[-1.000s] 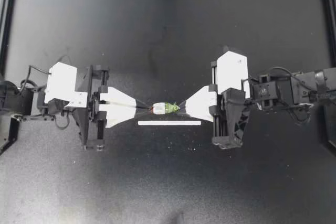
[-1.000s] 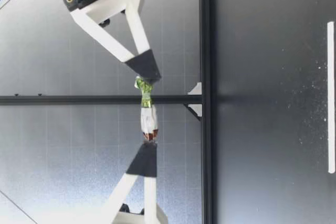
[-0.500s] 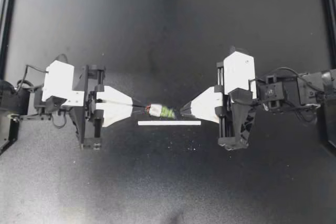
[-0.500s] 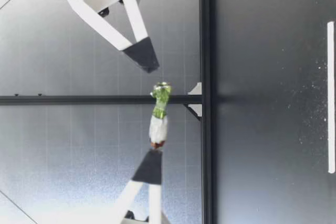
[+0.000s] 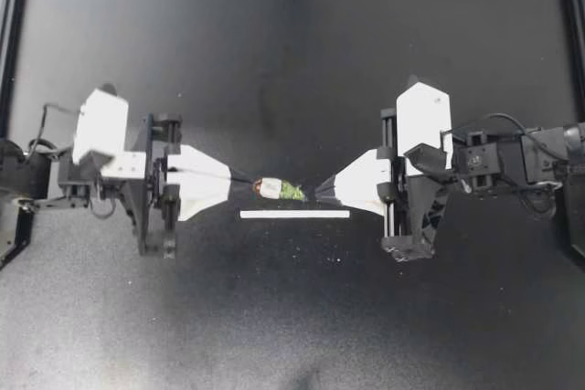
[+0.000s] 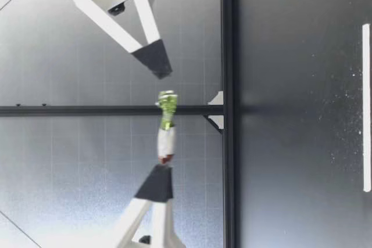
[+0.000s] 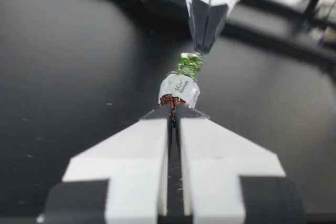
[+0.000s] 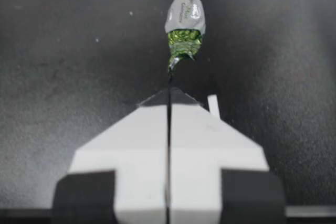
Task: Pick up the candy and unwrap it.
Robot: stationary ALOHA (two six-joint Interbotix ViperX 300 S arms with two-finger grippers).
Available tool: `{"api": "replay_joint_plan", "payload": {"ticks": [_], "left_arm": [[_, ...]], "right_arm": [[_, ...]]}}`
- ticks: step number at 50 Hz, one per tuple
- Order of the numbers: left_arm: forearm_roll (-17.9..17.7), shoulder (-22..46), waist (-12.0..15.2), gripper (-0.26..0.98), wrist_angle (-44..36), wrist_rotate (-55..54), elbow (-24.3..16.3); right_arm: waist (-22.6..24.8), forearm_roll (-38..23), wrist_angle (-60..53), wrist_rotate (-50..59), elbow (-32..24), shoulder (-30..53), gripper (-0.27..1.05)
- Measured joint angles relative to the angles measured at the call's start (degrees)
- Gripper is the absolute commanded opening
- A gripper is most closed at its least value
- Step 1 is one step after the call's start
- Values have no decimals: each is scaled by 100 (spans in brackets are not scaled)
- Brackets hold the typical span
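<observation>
Above the surface, unwrapping: our left tool grips the candy; our right tool, closed empty, must seize its green twist.

Black arms with looping cables carry my left gripper and right gripper, white wedges tipped black.

top: overhead, straight down | low: side-on, across, perhaps nearer | wrists: close, facing each other | shared: candy

Robot lab: black framed table
</observation>
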Motion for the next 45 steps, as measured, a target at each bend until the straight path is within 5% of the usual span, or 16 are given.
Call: {"api": "replay_joint_plan", "payload": {"ticks": [8, 21, 45], "left_arm": [[9, -220, 9, -17, 0, -905, 9], [149, -237, 9, -17, -9, -712, 62], [167, -53, 9, -17, -9, -563, -62]], "right_arm": [[0, -79, -176, -62, 9, -9, 4], [0, -141, -545, -62, 9, 0, 55], [0, -141, -932, -264, -193, 290, 54]]}}
